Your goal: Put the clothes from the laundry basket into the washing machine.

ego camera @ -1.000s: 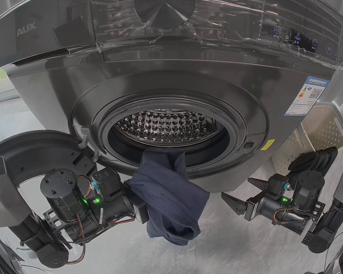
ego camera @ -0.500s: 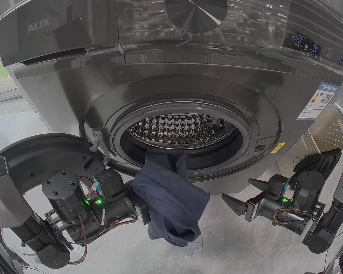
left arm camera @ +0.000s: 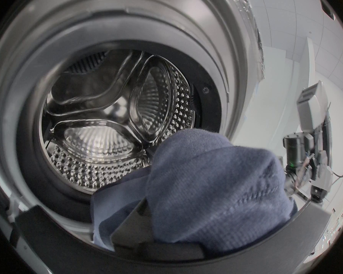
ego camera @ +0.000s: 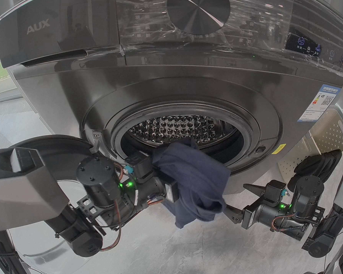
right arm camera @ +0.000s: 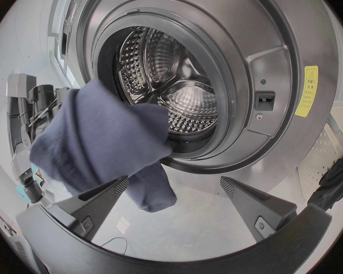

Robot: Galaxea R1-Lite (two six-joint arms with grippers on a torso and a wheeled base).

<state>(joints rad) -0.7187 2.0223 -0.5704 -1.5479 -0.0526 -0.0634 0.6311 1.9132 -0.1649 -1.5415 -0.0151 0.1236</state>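
A navy garment [ego camera: 196,179] hangs bunched over my left gripper [ego camera: 173,190], which is shut on it just below the front of the washing machine's open drum [ego camera: 179,128]. The garment's upper end lies over the door seal's lower lip; its lower end dangles above the floor. In the left wrist view the navy garment [left arm camera: 217,187] covers the fingers in front of the steel drum [left arm camera: 110,126]. My right gripper [ego camera: 238,202] is open and holds nothing, low and to the right of the garment. The cream laundry basket [ego camera: 327,130] stands at the machine's right side with black clothes [ego camera: 318,164] draped over its rim.
The machine's round door [ego camera: 53,153] is swung open on the left, behind my left arm. Light tiled floor [ego camera: 202,248] lies below the drum opening. In the right wrist view, the door latch [right arm camera: 265,100] sits to the side of the opening.
My left arm has moved right toward the drum opening, carrying the navy garment with it. The right gripper has shifted slightly. The head camera shifted early on.
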